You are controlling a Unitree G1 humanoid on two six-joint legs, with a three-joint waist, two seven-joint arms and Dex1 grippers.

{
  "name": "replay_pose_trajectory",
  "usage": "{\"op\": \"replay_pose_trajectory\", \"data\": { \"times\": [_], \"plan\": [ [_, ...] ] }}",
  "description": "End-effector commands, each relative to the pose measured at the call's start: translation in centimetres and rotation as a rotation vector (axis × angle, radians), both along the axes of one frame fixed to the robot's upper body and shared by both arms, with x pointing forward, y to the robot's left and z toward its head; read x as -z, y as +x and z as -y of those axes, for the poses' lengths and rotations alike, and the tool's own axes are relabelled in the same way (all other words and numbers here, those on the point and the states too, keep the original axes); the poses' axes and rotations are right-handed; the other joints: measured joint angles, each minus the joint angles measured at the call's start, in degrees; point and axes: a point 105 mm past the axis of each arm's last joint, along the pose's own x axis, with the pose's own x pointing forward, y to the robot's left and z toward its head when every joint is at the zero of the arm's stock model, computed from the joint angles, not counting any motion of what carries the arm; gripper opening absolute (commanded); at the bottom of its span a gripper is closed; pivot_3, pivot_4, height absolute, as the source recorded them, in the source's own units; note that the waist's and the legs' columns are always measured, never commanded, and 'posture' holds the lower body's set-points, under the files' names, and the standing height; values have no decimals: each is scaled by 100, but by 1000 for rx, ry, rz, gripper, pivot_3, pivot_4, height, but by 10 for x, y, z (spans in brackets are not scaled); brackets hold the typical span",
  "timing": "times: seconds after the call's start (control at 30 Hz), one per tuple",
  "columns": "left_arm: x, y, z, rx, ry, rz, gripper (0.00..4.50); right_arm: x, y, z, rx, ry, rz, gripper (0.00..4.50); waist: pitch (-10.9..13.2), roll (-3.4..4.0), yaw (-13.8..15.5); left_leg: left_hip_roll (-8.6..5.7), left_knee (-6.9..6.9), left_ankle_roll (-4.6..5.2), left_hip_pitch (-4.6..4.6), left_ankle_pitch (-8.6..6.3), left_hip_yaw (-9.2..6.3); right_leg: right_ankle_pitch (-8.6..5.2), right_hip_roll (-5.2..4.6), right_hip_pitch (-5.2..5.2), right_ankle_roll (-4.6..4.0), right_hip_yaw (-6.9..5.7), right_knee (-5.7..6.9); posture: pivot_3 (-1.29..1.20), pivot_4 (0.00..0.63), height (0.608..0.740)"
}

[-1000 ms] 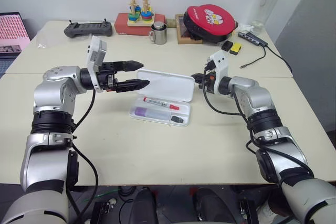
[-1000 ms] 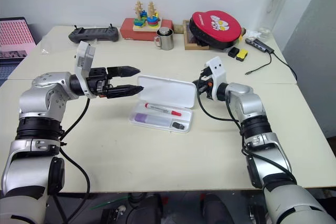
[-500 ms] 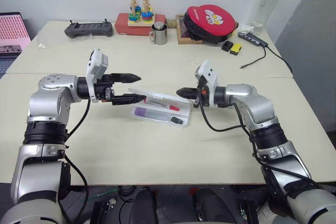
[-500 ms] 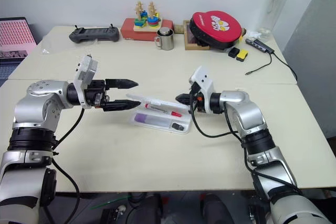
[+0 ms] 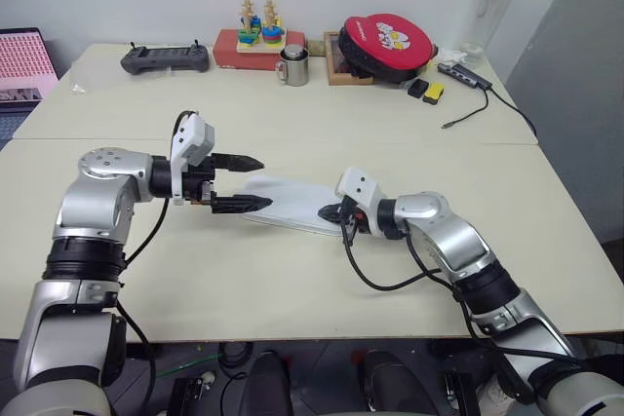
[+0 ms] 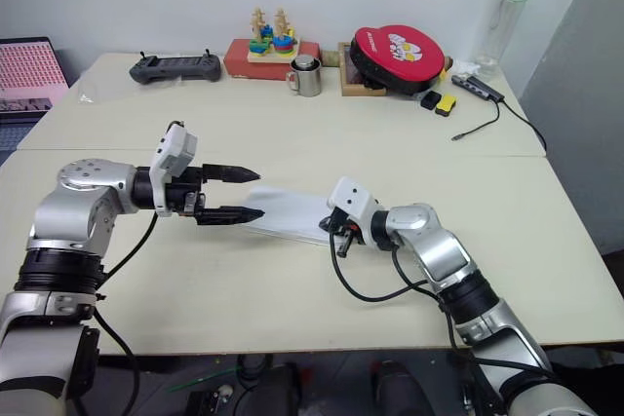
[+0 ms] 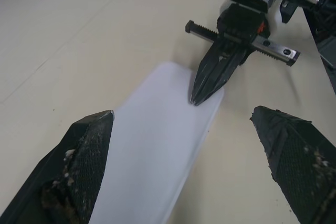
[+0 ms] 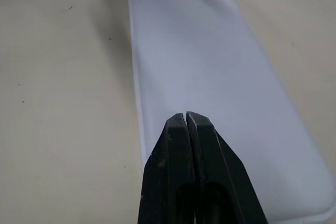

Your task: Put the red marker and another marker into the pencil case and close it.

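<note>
Now pressed-together right fingers (image 7: 207, 85) rest on the flat white plastic pencil case (image 5: 288, 204); left fingers (image 5: 244, 182) wide; an unlatched lid may reopen.

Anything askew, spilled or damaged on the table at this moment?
Nothing stands out. The pencil case lies flat on the table with its lid down; the shut right claw rests on one end, and the open left claw hovers at the other.

The case (image 7: 157, 150) lies flat on the pale bench (image 7: 79, 40) with its lid down. The left pincer's two black fingers (image 7: 79, 171) stand wide apart, one off each long side of the case. The right pincer (image 7: 195, 99), fingers pressed together, rests its tip on the case's end.
</note>
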Motion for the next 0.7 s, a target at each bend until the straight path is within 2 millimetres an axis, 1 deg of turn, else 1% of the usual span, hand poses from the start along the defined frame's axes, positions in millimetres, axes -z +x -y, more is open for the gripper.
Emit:
{"op": "replay_pose_trajectory", "data": {
  "times": [0.03,0.1,0.13,0.2,0.27,0.3,0.37,0.4,0.47,0.5,0.57,0.6,0.63,0.7],
  "plan": [
    [-10,7,2,-59,-31,52,4500,-4,0,9,76,134,-60,40,0,-1,2,0,4,0,-1,0,0,0,0,1,1,1,0,0,150,740],
    [-9,12,-1,-110,-43,56,4500,-22,2,17,117,243,-49,40,1,0,6,-1,4,0,-7,0,2,2,0,-3,4,5,0,0,150,740],
    [-12,14,-2,-137,-65,57,4500,-30,2,24,138,276,-12,212,1,1,10,-1,4,0,-11,0,2,2,0,-5,2,4,0,0,150,740],
    [-20,27,-12,-263,-138,75,4500,-42,2,46,208,350,19,519,2,2,19,-2,3,0,-23,0,2,2,0,-14,1,5,-1,0,150,740],
    [-22,35,-21,-362,-175,91,4500,-50,1,64,276,405,55,1060,2,1,46,-3,1,0,-25,-1,1,1,-1,-13,1,3,-5,0,150,740],
    [-19,44,-33,-463,-206,100,4500,-50,-2,81,334,425,78,1361,2,1,51,-3,-1,0,-25,-1,0,1,-1,-13,1,2,-6,0,150,740],
    [-15,53,-49,-584,-242,117,4500,-50,-5,102,424,448,106,1901,2,1,92,-4,-8,0,-23,-1,0,0,-1,-11,-1,1,-9,0,150,740],
    [-13,54,-56,-629,-262,124,4500,-47,-4,114,483,452,108,2194,2,1,101,-4,-7,0,-22,-1,0,0,-1,-11,-1,1,-9,0,150,740],
    [-5,54,-72,-719,-279,114,4500,-35,-5,140,587,402,116,2734,2,1,105,-4,-7,0,-22,-1,2,0,-2,-13,-1,4,-9,0,150,740],
    [-1,54,-77,-746,-275,116,4500,-31,-5,148,618,380,118,2999,2,1,97,-5,-5,0,-22,-1,3,0,-3,-12,-1,4,-9,0,150,740],
    [6,52,-84,-782,-250,112,4500,-27,-5,156,639,373,108,3447,3,2,90,-4,-6,-1,-21,-1,9,1,-3,-13,0,11,-11,0,150,740],
    [9,50,-93,-815,-251,111,4500,-26,-4,160,646,347,116,3699,3,2,89,-4,-5,-1,-19,-1,9,1,-3,-13,1,11,-10,0,150,740],
    [11,48,-102,-850,-247,117,4500,-27,-3,164,651,340,120,3964,3,2,88,-4,-6,-1,-18,0,8,2,-2,-14,2,11,-8,0,150,740],
    [12,46,-111,-884,-247,123,4500,-31,1,166,654,337,133,4451,3,1,76,-4,-4,-1,-15,0,7,3,-1,-13,5,11,-8,0,150,740]
  ]
}}
